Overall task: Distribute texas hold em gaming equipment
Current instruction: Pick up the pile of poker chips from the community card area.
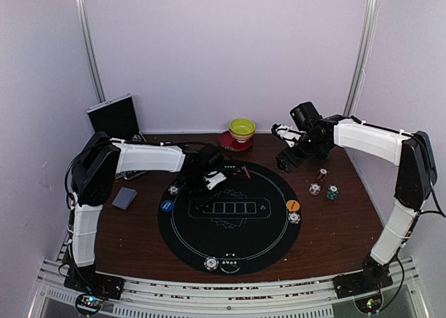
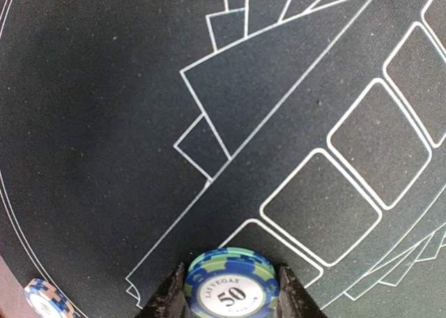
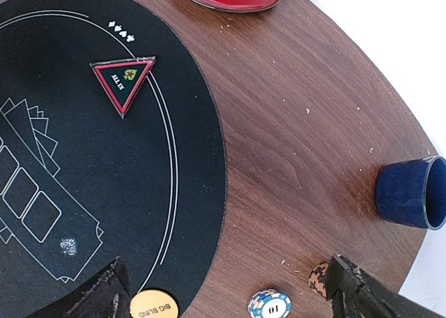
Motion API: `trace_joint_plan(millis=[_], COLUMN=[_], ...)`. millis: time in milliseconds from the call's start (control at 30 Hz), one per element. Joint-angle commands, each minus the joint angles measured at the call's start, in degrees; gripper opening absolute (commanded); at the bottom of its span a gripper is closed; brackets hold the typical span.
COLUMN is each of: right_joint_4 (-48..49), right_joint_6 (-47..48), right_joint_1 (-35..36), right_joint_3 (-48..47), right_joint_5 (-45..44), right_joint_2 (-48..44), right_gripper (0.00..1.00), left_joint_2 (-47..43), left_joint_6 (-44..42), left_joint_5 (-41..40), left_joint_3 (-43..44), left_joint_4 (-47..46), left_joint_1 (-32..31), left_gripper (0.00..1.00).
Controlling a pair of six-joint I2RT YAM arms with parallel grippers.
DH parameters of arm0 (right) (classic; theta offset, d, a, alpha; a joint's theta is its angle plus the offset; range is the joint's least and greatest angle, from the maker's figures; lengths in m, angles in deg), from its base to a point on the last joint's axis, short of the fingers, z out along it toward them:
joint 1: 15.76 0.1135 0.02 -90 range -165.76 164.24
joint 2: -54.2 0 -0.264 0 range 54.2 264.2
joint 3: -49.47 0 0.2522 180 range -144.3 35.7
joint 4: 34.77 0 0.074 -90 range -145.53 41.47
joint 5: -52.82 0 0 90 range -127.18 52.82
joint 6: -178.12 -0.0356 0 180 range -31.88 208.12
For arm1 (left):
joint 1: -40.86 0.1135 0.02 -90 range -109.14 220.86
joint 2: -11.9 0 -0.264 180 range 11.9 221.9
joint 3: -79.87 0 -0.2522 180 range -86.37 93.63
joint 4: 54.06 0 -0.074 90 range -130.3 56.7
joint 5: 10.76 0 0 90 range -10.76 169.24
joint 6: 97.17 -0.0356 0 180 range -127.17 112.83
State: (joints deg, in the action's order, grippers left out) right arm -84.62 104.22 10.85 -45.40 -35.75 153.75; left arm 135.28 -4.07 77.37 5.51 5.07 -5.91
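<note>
1. Blue-green chip (image 2: 231, 282), reading "LAS VEGAS 50", pinched in the left gripper (image 2: 232, 300), arm stretched out over the black mat (image 2: 104, 123).
2. Right gripper (image 3: 228, 279) spread wide, wrist raised above the orange "BIG BLIND" disc (image 3: 153, 306) and a "10" chip (image 3: 269, 305).

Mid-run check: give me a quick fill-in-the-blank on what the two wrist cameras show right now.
1. The left claw is shut on a blue-green chip marked ___.
2. The orange disc at the mat's edge reads BIG ___.
3. The triangular marker on the mat reads ALL ___.
4. The right claw, with nothing between its fingers, is ___.

Missing words: 50; BLIND; IN; open.
</note>
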Motion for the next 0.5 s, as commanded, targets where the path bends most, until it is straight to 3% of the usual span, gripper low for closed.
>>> trace_joint_plan(millis=[0, 467], right_joint_4=[1.15, 1.2], right_joint_6=[-0.76, -0.89], right_joint_1=[-0.33, -0.35], right_joint_3=[0.73, 0.75], right_joint_5=[-0.61, -0.63], right_joint_2=[-2.71, -2.94], right_gripper=[0.99, 0.99], left_joint_2=[1.14, 0.68], left_joint_6=[-0.19, -1.76], left_joint_5=[-2.52, -1.87], left_joint_3=[0.35, 7.34], left_joint_4=[2.15, 3.15], left_joint_1=[1.52, 5.08], left_gripper=[0.16, 0.16])
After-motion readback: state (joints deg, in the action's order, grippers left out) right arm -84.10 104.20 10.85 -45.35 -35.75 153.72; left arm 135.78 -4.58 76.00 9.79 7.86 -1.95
